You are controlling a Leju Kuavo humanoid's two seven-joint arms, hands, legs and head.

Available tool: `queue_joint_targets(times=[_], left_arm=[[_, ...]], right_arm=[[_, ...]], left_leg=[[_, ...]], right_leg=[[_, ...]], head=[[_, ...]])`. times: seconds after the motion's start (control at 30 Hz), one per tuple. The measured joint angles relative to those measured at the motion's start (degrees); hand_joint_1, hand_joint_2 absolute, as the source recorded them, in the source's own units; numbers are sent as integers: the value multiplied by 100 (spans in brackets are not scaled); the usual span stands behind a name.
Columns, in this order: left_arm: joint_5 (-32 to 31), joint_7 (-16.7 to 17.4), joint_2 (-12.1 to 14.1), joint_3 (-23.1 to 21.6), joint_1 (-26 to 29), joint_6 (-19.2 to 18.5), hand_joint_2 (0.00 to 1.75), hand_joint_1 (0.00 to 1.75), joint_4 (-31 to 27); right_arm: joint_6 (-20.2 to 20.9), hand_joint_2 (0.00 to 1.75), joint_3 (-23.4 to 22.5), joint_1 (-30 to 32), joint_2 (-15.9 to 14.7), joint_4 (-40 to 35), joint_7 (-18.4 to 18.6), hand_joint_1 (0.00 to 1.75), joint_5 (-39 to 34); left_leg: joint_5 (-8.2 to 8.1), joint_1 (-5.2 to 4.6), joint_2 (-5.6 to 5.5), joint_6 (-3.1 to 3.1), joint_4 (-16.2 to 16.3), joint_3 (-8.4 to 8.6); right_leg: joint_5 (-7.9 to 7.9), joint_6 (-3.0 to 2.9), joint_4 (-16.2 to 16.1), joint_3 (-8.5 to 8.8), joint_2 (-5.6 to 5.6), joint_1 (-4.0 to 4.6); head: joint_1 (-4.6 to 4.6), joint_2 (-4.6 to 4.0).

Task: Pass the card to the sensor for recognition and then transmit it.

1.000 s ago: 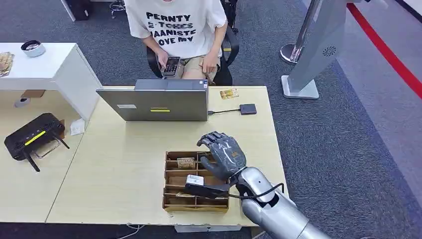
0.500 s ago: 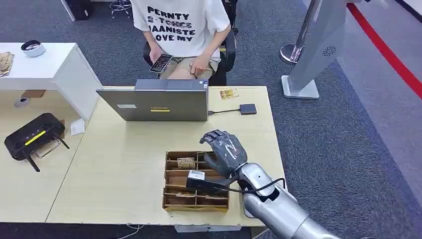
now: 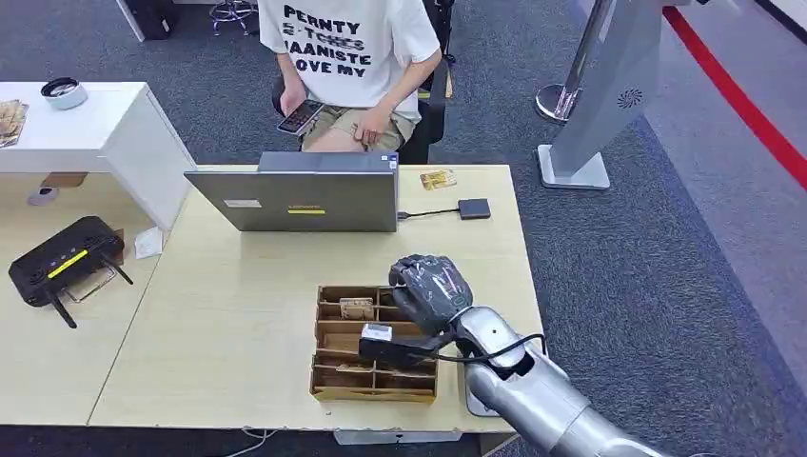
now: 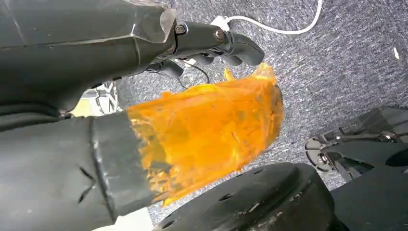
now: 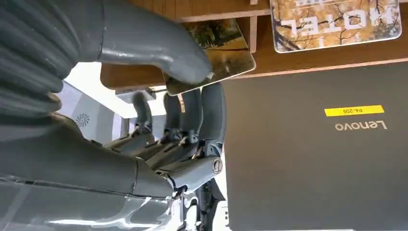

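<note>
My right hand (image 3: pixel 430 290) is curled over the back right of the wooden organizer box (image 3: pixel 333 376). In the right wrist view its thumb (image 5: pixel 159 48) presses on a picture card (image 5: pixel 228 60) at the edge of a compartment, with the fingers (image 5: pixel 192 113) closed under it, so the card is pinched. A second card marked HOTEL (image 5: pixel 337 19) lies in the neighbouring compartment (image 3: pixel 356 308). The black sensor (image 3: pixel 474 208) sits at the far right of the table, cabled to the laptop (image 3: pixel 305 195). My left hand (image 4: pixel 144 96) hangs above the carpet and holds nothing.
A person sits behind the laptop with a phone (image 3: pixel 299 116). Another card (image 3: pixel 438 178) lies near the table's far edge. A black remote controller rests on the left desk, beside a white cabinet (image 3: pixel 86 129). A grey stand (image 3: pixel 595 105) is on the carpet at right.
My right hand's spread fingers have curled in and closed over the box's back compartment. The person has shifted the phone to the side.
</note>
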Motion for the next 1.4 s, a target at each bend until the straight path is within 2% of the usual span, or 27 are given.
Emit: queue_joint_targets(times=[0.63, 0.93, 1.13, 1.23, 1.4], left_arm=[[0, -11, 0, 0, -1, 0, 0, 0, 0], [0, -63, -2, 0, -2, 0, 0, 0, 2], [0, -70, -2, 2, -2, 0, 0, 0, 0], [0, -72, -2, 0, -1, 0, 0, 0, 0], [-9, -79, -4, 0, -3, 0, 0, 0, 0]], right_arm=[[31, 175, 13, -98, 2, 96, -4, 175, -26], [-354, 175, -157, 116, 2, -232, -280, 175, -404], [-400, 175, -271, 219, 2, -455, -378, 175, -494], [-688, 175, -393, 368, 41, -655, -640, 175, -749], [-990, 175, -599, 626, 122, -1040, -835, 175, -999]], left_leg=[[0, 0, 0, 0, 0, 1], [0, 0, 1, 0, 0, -1], [0, 0, 0, 0, 0, -2], [0, 0, 0, 0, 0, -3], [-1, 0, 0, 0, 0, -3]], right_leg=[[0, 0, 0, 1, 0, 0], [0, 0, 0, -1, 1, 0], [-1, 0, 0, -3, 0, 0], [-1, 1, 0, -3, 0, 0], [-1, 1, 0, -4, 0, 0]], head=[[0, 0], [0, 0], [0, 0], [0, 0], [2, 0]])
